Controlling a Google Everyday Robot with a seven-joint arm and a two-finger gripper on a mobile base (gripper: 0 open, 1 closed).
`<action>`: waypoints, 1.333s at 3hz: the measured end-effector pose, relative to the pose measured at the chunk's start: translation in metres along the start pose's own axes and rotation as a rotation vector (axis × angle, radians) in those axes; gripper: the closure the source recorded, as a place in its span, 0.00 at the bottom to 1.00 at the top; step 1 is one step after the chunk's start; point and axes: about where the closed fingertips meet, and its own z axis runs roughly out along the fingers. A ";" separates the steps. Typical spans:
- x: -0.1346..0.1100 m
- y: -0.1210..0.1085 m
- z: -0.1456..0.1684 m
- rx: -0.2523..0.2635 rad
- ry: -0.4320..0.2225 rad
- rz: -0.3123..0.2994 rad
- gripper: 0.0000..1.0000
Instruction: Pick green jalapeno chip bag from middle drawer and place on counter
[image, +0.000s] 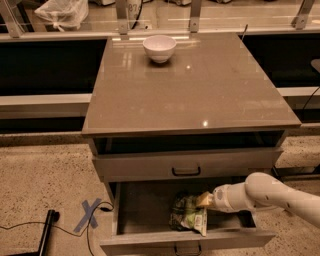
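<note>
At the frame's bottom the green jalapeno chip bag lies crumpled in the open middle drawer, the gripper at its upper right edge; whether it grips cannot be told. Lifted, slick foil could slip or catch the closed drawer front above, short of the counter beyond

blue tape X on floor, chip bag print unreadable, claw at its edge
</note>
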 end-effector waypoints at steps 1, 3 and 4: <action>-0.004 0.015 -0.024 -0.105 -0.012 -0.002 1.00; 0.015 0.061 -0.115 -0.401 0.013 -0.051 1.00; 0.017 0.079 -0.162 -0.535 0.021 -0.077 1.00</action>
